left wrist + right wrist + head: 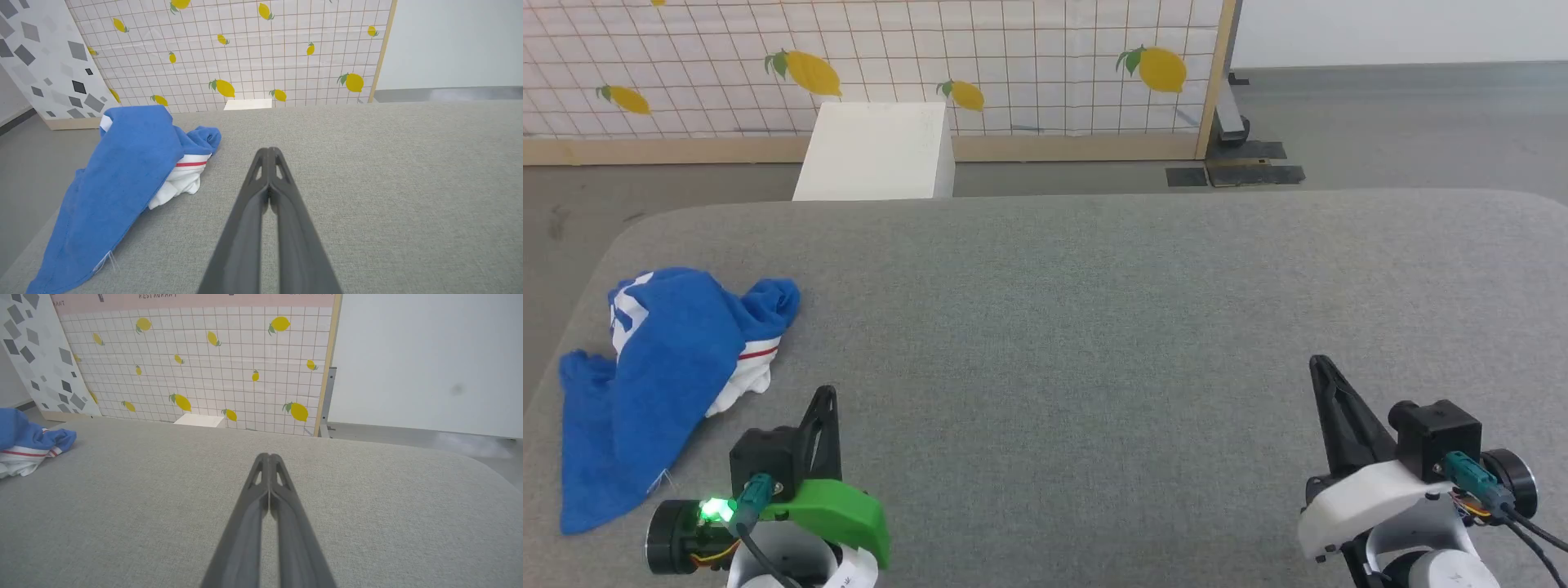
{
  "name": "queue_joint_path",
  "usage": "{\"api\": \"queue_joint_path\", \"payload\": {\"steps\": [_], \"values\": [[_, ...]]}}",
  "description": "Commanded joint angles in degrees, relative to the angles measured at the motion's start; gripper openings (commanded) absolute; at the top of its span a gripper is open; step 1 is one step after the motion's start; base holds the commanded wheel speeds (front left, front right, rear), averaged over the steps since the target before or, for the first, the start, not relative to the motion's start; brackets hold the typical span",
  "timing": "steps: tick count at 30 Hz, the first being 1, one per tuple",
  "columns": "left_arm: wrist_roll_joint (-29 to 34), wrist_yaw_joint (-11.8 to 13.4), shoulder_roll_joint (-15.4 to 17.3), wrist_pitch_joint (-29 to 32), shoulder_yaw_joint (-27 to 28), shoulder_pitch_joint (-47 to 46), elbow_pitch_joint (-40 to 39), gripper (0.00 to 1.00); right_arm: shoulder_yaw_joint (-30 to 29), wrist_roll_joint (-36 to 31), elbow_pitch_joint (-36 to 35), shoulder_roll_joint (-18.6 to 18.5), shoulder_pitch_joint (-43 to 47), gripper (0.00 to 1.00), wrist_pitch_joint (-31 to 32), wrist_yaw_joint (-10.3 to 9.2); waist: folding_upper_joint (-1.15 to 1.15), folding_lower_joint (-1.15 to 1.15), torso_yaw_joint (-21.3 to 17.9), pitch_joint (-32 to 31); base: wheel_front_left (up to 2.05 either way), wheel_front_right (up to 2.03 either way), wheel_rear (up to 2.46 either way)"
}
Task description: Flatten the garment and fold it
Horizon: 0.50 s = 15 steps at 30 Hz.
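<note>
The garment lies crumpled in a heap at the left end of the grey padded table, bright blue with a white sleeve and a red stripe poking out at its right side. The left wrist view has the garment to the left of the fingers, and the right wrist view catches a bit of the garment at its left edge. My left gripper is shut and empty, just right of the heap near the front edge. My right gripper is shut and empty, far off at the front right. Both also show as left gripper and right gripper.
A white box stands on the floor behind the table. Behind it runs a lemon-patterned tiled panel with a wooden frame. Grey floor lies to the left and beyond the table's far edge.
</note>
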Motion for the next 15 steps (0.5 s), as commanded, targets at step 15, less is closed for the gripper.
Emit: {"api": "queue_joint_path", "payload": {"steps": [15], "values": [[0.57,0.39,-0.21,0.06,0.04,-0.99,-0.14,0.00,0.12,-0.37,-0.27,-0.05,-0.66,0.00,0.01,0.26,0.00,0.00,0.00,0.00,0.00,0.00,0.00]]}}
